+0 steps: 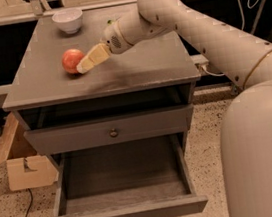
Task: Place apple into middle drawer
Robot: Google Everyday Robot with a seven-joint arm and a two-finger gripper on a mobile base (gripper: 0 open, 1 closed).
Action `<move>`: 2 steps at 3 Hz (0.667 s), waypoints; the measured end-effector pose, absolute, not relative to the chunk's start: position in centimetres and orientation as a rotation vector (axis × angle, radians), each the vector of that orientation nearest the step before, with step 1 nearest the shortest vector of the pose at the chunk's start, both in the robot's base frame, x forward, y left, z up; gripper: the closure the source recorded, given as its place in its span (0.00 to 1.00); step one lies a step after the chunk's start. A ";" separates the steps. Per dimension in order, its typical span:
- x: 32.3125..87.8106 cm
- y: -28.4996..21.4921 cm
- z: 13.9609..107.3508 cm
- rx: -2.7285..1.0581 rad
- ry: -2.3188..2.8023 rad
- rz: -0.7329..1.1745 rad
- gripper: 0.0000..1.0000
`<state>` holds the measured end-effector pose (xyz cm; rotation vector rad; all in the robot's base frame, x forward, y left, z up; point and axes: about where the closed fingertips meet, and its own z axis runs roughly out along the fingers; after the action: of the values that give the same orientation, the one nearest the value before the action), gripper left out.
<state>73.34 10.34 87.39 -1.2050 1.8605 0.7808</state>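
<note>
Gripper (83, 66) low over top of cabinet (136, 72), left of centre, pale tip right at right side of apple (71, 60), seemingly touching. Released or clenched: cannot tell. Apple resting on cabinet top, left half, about midway front to back. Arm (206, 35) reaching in from cabinet's right, slanting down across top. White bowl (68, 20) at back left of cabinet top, well apart from apple. Below top, shut front (79, 136) with round knob. Under that, middle drawer (125, 175) pulled far out of cabinet toward camera. Cardboard box (25, 166) on floor just left of cabinet.
</note>
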 end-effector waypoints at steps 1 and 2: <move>73.9 12.6 87.2 -1.195 1.841 0.827 0.00; 74.1 14.6 87.3 -1.208 1.821 0.858 0.00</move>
<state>74.13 14.61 87.26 -1.2078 1.8209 0.8579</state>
